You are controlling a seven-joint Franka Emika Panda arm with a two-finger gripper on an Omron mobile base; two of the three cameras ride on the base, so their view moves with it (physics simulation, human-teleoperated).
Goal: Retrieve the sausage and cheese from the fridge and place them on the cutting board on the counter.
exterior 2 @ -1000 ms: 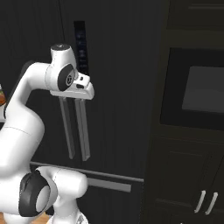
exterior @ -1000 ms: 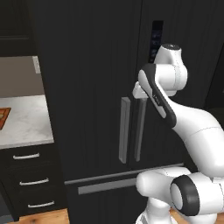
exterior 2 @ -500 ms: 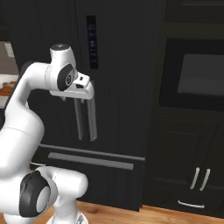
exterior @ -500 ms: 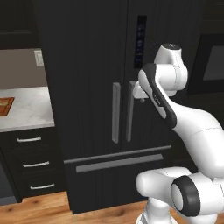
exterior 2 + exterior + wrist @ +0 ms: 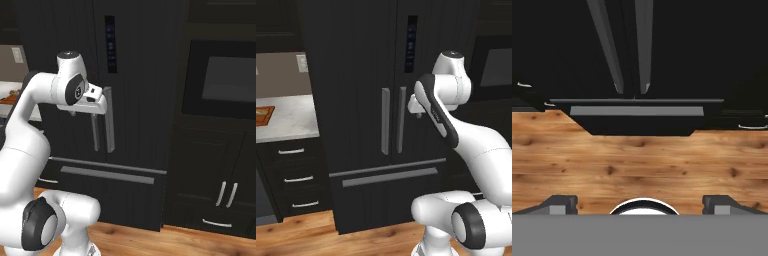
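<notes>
Views have shifted; cutting board point(image 5: 263, 115) edges the left base view.

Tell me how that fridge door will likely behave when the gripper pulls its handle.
The fridge door is tall and broad, so it probably feels heavy and swings stiffly about its hinge. Its long grey handle looks rigid and smooth, so the open gripper might slip along it. The doors look shut tight, so expect some resistance at first.

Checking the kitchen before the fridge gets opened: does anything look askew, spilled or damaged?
Nothing stands out. The fridge is shut, its handles straight, the cutting board lies flat on the counter, and the hand is open and empty.
</notes>
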